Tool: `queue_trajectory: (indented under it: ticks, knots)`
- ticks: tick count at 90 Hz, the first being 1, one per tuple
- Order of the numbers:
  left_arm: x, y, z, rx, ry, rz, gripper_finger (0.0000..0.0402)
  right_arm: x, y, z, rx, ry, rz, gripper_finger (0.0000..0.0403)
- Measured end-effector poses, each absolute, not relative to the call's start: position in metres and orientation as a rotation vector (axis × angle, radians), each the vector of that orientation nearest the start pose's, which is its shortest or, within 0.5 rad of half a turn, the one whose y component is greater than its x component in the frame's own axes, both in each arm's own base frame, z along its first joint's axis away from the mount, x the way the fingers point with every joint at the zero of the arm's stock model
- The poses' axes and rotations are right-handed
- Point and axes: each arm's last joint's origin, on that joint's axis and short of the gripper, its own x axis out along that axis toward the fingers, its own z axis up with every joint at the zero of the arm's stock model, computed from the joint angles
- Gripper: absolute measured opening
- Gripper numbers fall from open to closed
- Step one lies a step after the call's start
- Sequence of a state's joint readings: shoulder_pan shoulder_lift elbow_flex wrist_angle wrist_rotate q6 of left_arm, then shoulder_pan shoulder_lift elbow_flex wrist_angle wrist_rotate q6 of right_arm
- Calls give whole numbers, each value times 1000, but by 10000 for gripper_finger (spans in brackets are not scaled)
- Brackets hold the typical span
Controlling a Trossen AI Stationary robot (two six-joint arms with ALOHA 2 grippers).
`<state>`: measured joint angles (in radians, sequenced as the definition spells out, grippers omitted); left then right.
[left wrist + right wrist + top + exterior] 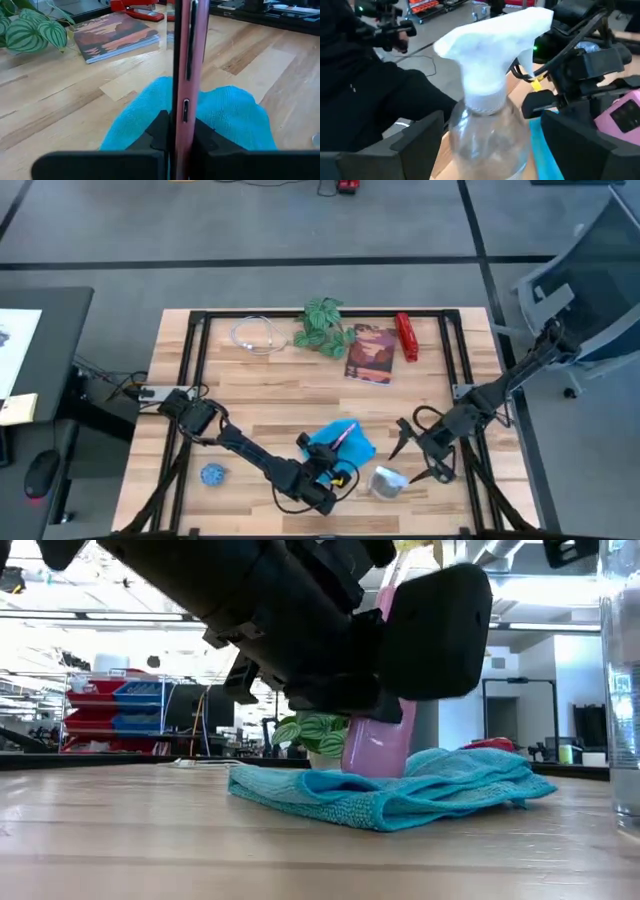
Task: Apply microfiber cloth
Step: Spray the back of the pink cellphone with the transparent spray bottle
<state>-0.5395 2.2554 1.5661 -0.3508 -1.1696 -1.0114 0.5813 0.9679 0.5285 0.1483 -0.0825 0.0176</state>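
My left tool [335, 465] is clamping a pink-cased phone [184, 75] upright, its lower end resting on the bright sky-blue microfiber cloth [345, 442] lying crumpled at the wooden worktop's [280, 395] front centre, while my right tool [418, 452] is hanging released around a clear spray bottle [487, 120].

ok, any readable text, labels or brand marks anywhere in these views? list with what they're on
None readable.
Book: cover art only, any title too blurred.
Pink phone in the left pincer: edge-on, no marking visible.
Spray bottle: no label visible.
Microfiber cloth: plain.
Paper at the left desk: too small.
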Motion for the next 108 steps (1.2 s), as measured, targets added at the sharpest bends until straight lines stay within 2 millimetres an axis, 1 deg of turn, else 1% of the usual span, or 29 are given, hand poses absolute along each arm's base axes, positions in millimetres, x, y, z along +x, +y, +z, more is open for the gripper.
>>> queue_trajectory:
  ticks: [12,21,31,41,50,60,75,96,108]
  knots:
    - [401,-211,154,-158,298,797,11,182,119,240,-57,287,647,364]
    - [400,-211,167,-171,281,786,11,187,121,236,-92,277,650,391]
    - [399,-213,178,-202,254,773,11,191,126,235,-143,229,664,395]
    - [400,-219,182,-239,227,746,11,194,130,239,-153,155,675,388]
    - [404,-224,186,-282,231,682,11,197,132,239,-145,126,667,387]
    - [410,-228,192,-312,221,603,11,203,136,233,-142,124,665,387]
    - [414,-231,199,-278,196,546,11,210,141,224,-145,132,670,386]
    - [415,-231,199,-292,200,534,11,213,143,224,-137,103,674,386]
    - [413,-231,201,-283,147,615,11,213,143,224,-114,109,667,386]
